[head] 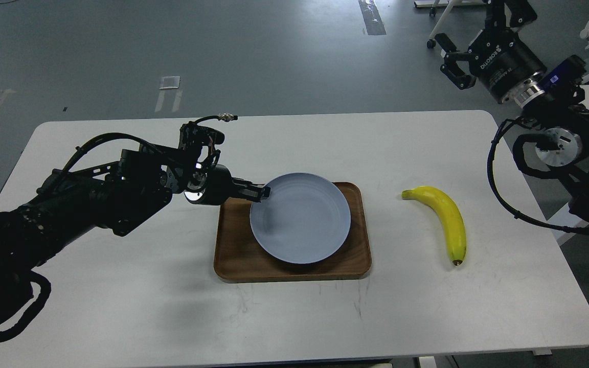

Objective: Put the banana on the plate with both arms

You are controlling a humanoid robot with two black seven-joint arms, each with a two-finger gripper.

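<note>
One banana, yellow, curved, lies bare on the white tabletop, right of the tray, stem end toward the tray, dark tip toward the near edge; nothing touches it. One plate, round, pale blue-grey, sits on one brown wooden tray at mid-tabletop, overlapping the tray's far edge. Two black arms. Left hand: at the plate's left rim, fingers close together at the rim edge; whether they clamp the rim, I cannot tell. Right hand: raised beyond the tabletop's far right corner, well apart from the banana, fingers apart, holding nothing. One patch of grey floor behind.
</note>
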